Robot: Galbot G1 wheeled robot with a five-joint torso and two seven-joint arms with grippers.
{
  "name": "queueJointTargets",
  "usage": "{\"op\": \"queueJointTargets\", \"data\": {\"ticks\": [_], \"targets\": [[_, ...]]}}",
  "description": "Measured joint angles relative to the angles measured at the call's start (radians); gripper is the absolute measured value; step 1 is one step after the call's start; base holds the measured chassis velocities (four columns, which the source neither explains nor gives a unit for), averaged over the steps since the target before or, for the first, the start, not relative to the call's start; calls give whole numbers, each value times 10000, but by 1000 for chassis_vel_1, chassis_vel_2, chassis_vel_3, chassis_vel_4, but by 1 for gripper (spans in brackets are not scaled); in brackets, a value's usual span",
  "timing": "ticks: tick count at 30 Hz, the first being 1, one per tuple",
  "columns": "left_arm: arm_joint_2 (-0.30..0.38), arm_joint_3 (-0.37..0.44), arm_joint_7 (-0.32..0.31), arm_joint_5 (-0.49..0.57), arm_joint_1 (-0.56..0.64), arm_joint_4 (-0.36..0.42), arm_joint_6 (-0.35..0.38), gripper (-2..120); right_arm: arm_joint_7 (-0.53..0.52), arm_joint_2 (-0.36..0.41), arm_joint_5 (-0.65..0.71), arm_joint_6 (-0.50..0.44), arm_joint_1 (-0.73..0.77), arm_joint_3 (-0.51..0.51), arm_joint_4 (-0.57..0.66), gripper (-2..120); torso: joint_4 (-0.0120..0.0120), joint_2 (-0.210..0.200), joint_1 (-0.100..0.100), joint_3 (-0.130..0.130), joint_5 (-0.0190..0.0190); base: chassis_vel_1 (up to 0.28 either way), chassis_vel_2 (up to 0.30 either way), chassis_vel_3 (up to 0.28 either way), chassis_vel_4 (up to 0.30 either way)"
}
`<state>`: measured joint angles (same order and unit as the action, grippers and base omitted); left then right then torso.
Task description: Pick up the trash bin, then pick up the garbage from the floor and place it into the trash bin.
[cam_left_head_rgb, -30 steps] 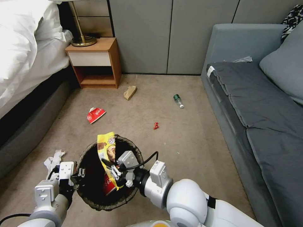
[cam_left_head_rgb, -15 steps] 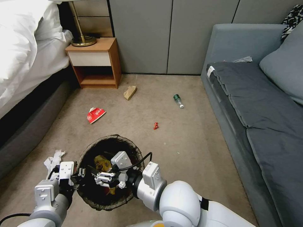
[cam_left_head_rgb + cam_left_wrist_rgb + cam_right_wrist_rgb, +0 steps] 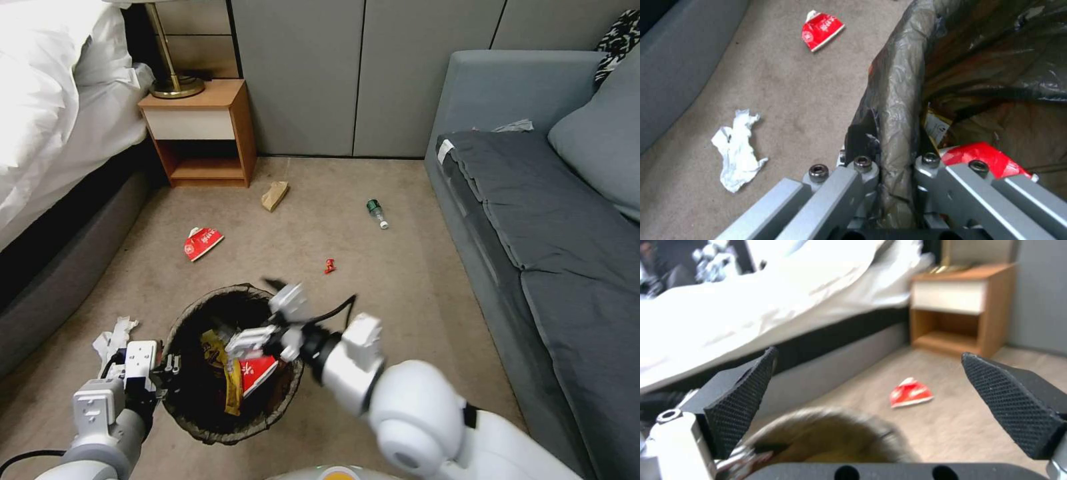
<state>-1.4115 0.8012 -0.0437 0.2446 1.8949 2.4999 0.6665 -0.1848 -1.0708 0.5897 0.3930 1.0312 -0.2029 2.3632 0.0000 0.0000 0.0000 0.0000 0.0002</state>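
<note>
The bed [image 3: 47, 100] and sofa [image 3: 553, 220] flank the carpeted floor [image 3: 400, 280]. The trash bin [image 3: 193, 427] hangs near the robot, its bagged rim pinched in the left hand [image 3: 891, 166]. The right hand [image 3: 263, 313] hovers over the bin's far edge, fingers spread wide and empty. A yellow wrapper [image 3: 223, 367] and red carton [image 3: 257, 373] lie inside. Another red carton [image 3: 201, 242], tissue [image 3: 113, 337], paper scrap [image 3: 274, 195] and bottle [image 3: 377, 213] lie on the floor. Keeping the bin level and lifting the right hand clear before reaching should avoid spills.
</note>
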Motion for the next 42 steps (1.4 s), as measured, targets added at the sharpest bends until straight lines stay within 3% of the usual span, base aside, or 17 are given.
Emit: {"op": "queueJointTargets", "data": {"ticks": [8, 12, 15, 16, 21, 31, 42], "targets": [[187, 0, -108, 324, -286, 0, 68, 1, 83, 202, -689, -862, 2209, 2735, 872, 100, -3, 0, 0, -1, 1, 0, 0, 0, 0], [226, 4, -139, 405, -350, 0, 86, 1, 0, -96, -1299, -1001, 3135, 3955, 944, 100, 0, 0, 0, -1, -1, 0, 0, 0, 0], [229, 5, -153, 436, -381, 0, 87, 1, -276, -433, -2516, -1096, 3974, 5210, 705, 100, 1, 0, 0, -1, -1, 0, 0, 0, 0], [229, 5, -153, 436, -381, 0, 87, 1, -276, -433, -2516, -1096, 3974, 5210, 705, 100, 1, 0, 0, -1, -1, 0, 0, 0, 0], [231, 5, -163, 452, -417, 0, 87, 1, 118, -1208, -4235, -2013, 5571, 6632, 332, 100, -2, 0, 0, -1, -1, 0, 0, 0, 0], [216, 6, -172, 462, -536, 0, 88, 1, 384, -2695, -5145, -2717, 7291, 7026, 233, 100, 0, 0, 0, 0, -2, 0, 0, 0, 0], [-1, 16, -229, 393, -1040, 0, 127, 1, 424, -3293, -5558, -3487, 7944, 7394, -91, 100, 0, 0, 0, 0, -2, 0, 0, 0, 0]]}}
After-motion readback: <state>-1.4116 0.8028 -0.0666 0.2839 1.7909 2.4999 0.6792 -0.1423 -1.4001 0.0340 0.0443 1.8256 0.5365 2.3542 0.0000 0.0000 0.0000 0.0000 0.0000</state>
